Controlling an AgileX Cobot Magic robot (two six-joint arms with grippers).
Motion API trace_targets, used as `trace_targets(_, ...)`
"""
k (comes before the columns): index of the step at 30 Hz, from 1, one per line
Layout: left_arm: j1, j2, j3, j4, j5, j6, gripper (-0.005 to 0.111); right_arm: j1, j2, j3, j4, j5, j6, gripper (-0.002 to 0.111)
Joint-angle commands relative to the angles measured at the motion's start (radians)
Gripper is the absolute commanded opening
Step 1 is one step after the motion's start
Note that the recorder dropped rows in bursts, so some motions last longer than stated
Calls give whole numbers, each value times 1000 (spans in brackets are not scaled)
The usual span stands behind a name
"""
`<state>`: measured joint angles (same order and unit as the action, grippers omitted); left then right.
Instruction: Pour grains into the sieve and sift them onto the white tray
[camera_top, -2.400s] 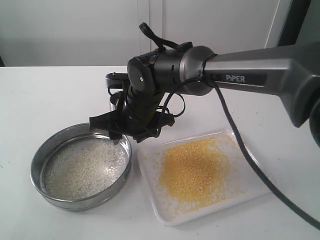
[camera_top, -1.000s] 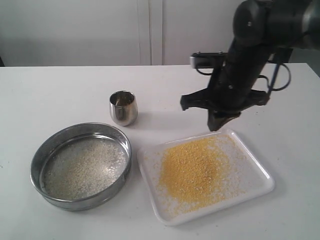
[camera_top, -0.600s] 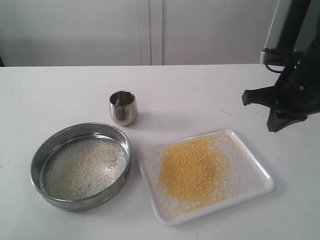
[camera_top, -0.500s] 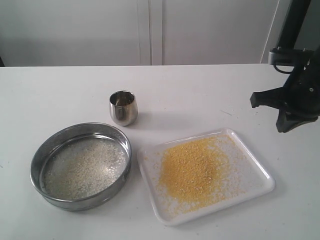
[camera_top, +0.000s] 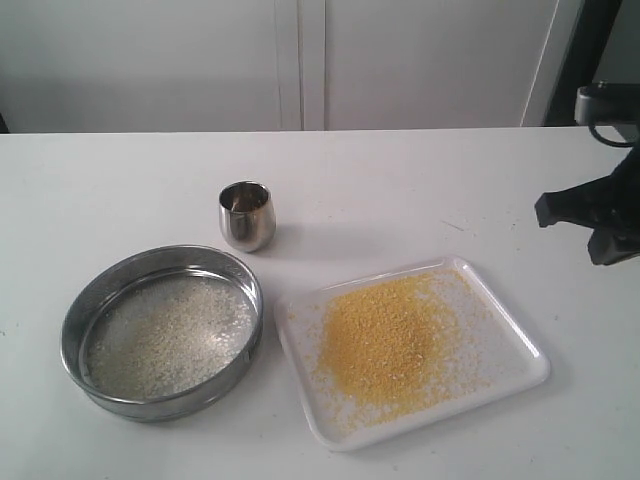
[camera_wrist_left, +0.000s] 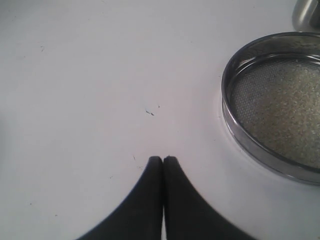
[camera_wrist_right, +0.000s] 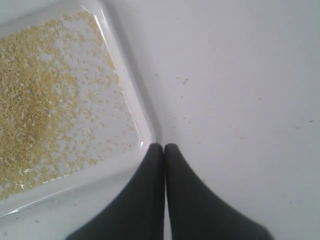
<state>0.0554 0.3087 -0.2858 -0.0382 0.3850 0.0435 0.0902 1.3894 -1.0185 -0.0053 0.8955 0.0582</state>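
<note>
The white table (camera_top: 120, 190) is carrying the sieve (camera_top: 160, 408), a steel cup (camera_top: 246, 215) at its one o'clock, the white tray (camera_top: 505, 350) at three.

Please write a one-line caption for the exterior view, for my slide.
Sifting done: pale grains in the sieve, yellow grains on the white tray, steel cup beside them.
</note>
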Motion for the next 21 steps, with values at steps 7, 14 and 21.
trace_targets(7, 1, -5, 7, -9, 0, 2, 0, -6, -224, 134, -10, -128, 59, 0)
trace_targets(14, 1, -5, 7, -9, 0, 2, 0, -6, -389, 188, -33, -106, 50, 0)
trace_targets(21, 1, -5, 7, -9, 0, 2, 0, -6, -605, 242, -83, -137, 48, 0)
